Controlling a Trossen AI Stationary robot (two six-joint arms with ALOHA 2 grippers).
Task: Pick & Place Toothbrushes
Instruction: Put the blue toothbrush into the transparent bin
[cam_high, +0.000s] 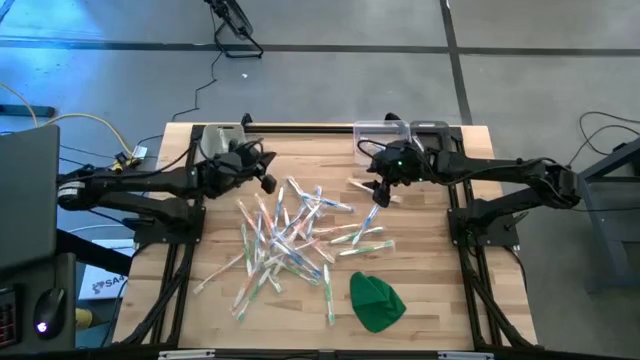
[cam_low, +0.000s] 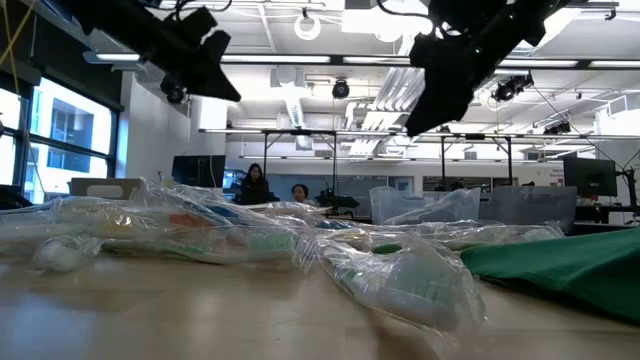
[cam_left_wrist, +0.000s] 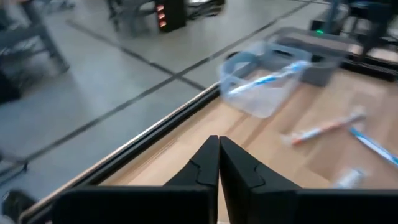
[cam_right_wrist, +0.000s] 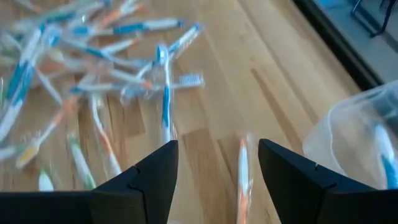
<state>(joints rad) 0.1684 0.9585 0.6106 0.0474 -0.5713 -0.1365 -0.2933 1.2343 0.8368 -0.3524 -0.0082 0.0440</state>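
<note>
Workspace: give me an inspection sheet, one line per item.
Surface: wooden table, no damage seen.
Job's things: toothbrushes piled mid-table; one orange toothbrush lies apart, below the right hand; clear bins at the far edge, one holding a blue brush.
Clutter: green cloth near the front edge.
Hands: left hand shut, empty, off the pile; right hand open above the orange brush.
Cables: cable on the floor beyond the table.
Surroundings: two people far behind.
</note>
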